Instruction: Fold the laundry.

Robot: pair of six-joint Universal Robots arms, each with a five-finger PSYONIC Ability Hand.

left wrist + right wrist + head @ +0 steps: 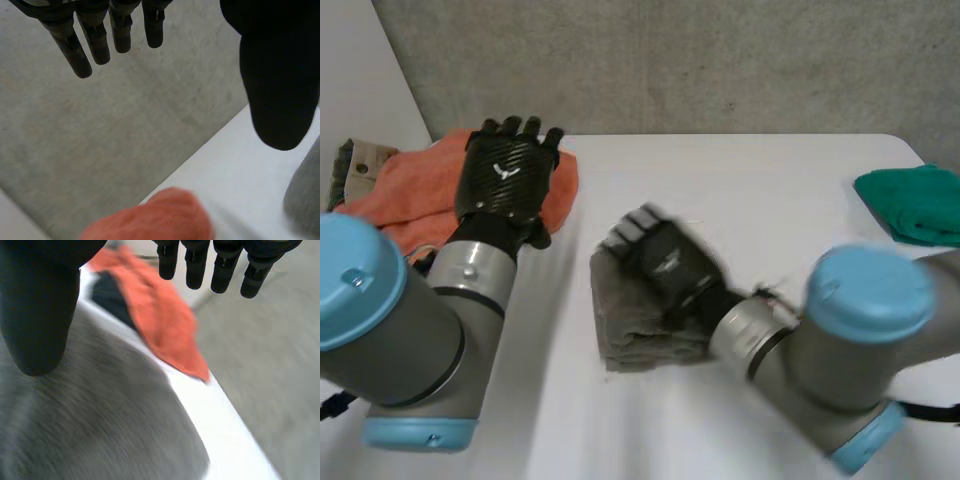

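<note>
Two grey arms come in closest, the left arm [390, 330] and the right arm [850, 350], each topped by a light-blue cap; just past them, near the middle of the white surface [740, 190], lies a grey cloth [625, 330] folded into a thick, roughly square bundle; the right hand [665, 262] is spread over its top, reaching in from the bundle's right side, and whether the palm actually touches the cloth I cannot tell; in the right wrist view its fingers [222, 275] are straight and apart from the thumb, gripping nothing, with the grey cloth under the palm; farther back on the left, the left hand [507, 175] hovers above an orange cloth [405, 205] that lies crumpled at the surface's left edge; its fingers [75, 50] are likewise straight and relaxed, holding nothing; a green cloth [915, 205] sits well apart at the far right edge; a khaki item [355, 165] lies just left of the orange cloth; a grey wall [670, 60] stands beyond.
</note>
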